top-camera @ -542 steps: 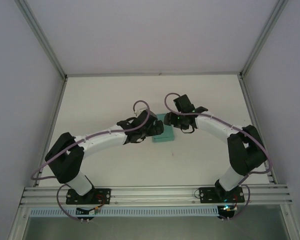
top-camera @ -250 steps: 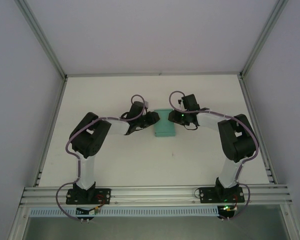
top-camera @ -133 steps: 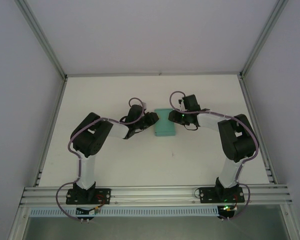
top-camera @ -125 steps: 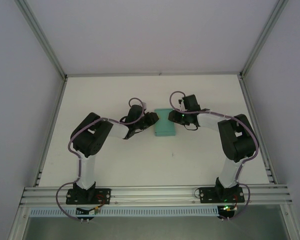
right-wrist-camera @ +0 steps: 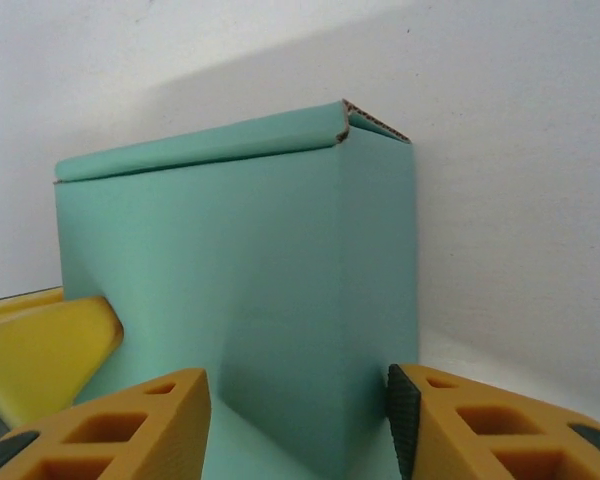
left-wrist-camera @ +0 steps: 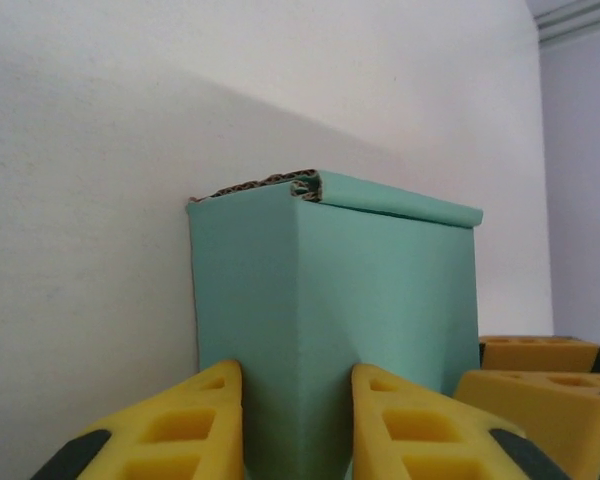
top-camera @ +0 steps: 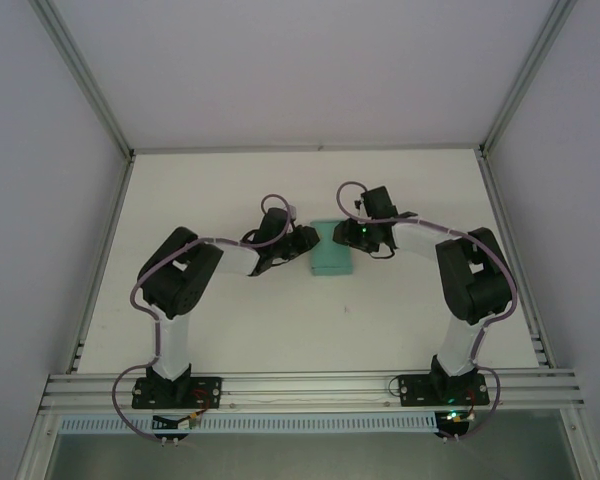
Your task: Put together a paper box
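Note:
The paper box (top-camera: 330, 258) is a small teal-green box lying on the white table between both arms. Close up, the paper box (left-wrist-camera: 330, 290) has a rolled top edge with raw cardboard showing. My left gripper (top-camera: 306, 240) is at its left side. There the left gripper (left-wrist-camera: 296, 378) is partly open at a corner of the box, its yellow fingers on either side of it. My right gripper (top-camera: 348, 234) is at the box's far right corner. The right gripper (right-wrist-camera: 296, 388) stands open around the paper box (right-wrist-camera: 240, 280), its right pad at the box's edge.
The white table (top-camera: 230, 320) is walled by pale panels on the left, right and back, with metal rails (top-camera: 310, 385) along the near edge. The right gripper's orange fingers (left-wrist-camera: 545, 385) show beyond the box in the left wrist view.
The right gripper's jaws have narrowed a little. The left arm has moved lower, while the box has stayed nearly still.

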